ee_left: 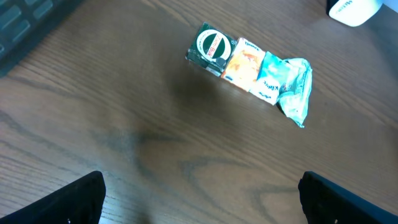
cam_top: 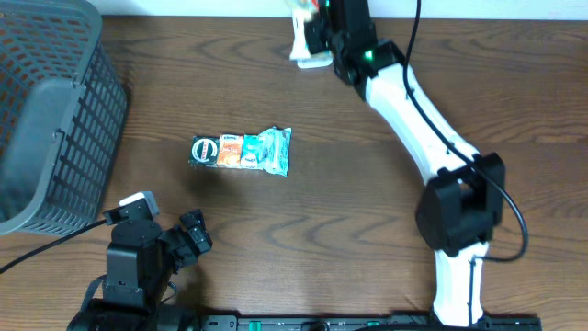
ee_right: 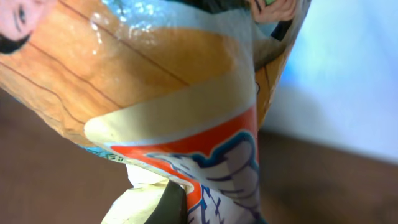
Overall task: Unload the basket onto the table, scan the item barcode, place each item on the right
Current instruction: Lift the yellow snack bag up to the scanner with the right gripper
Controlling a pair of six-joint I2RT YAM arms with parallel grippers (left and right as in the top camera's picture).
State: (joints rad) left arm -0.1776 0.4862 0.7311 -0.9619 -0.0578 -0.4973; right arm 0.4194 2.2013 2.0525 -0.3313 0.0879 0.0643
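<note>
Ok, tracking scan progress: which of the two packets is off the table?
The orange-and-white packet held in the right gripper, up by the white scanner at the far edge. The green, orange and teal pack lies flat mid-table, untouched.

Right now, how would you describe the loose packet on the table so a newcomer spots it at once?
Start at the grey mesh basket on the left of the wooden table. Just to its right, mid-table, lies the packet. It alone is a flat strip in three colours, dark green, orange and teal, ending in crinkled teal wrap.
</note>
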